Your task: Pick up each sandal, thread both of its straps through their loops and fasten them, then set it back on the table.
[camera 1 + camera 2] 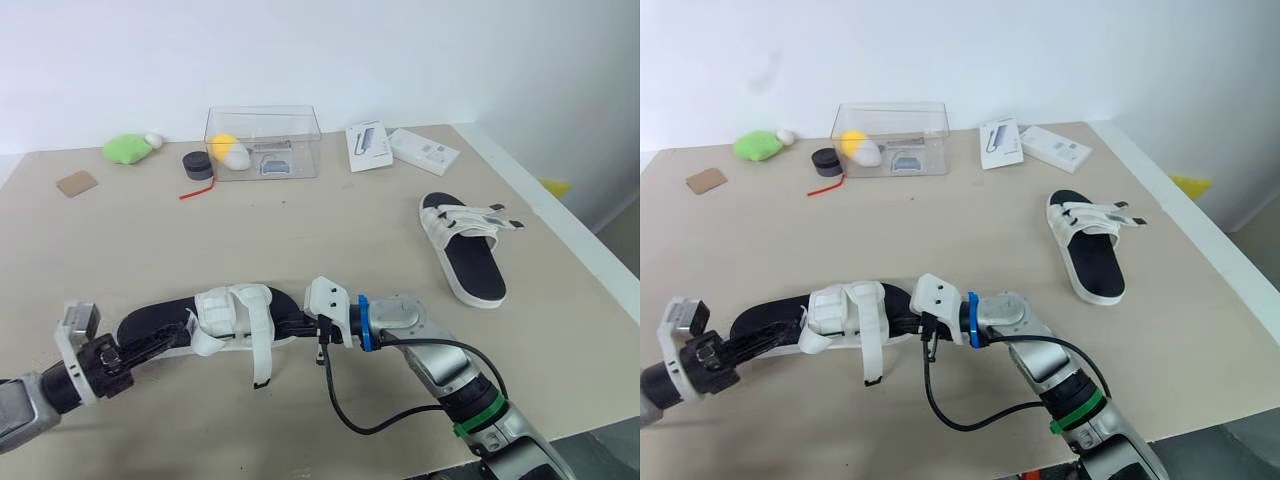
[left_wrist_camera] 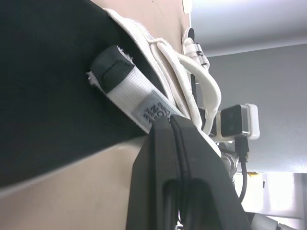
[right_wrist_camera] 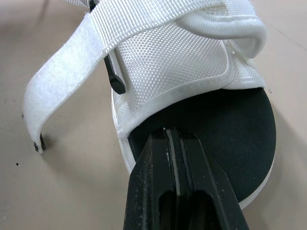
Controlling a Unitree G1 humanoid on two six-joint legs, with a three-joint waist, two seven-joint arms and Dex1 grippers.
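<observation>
White-strapped pair: far sandal (image 1: 465, 245), near sandal (image 1: 235, 315) between left gripper (image 2: 168, 122), right gripper (image 3: 168, 132), both clenched.

Clear box (image 1: 263, 142), green toy (image 1: 126, 149); cardboard scrap (image 1: 76, 183) nearby.

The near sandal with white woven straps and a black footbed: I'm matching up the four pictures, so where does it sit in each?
Left eye view: near sandal low, centre-left, between left gripper and right gripper.
Right eye view: low, left of centre.
Left wrist view: footbed and straps at the left gripper's tip.
Right wrist view: straps and footbed at the right gripper's tip.
Shared landmark: its loose white strap, dangling.
</observation>
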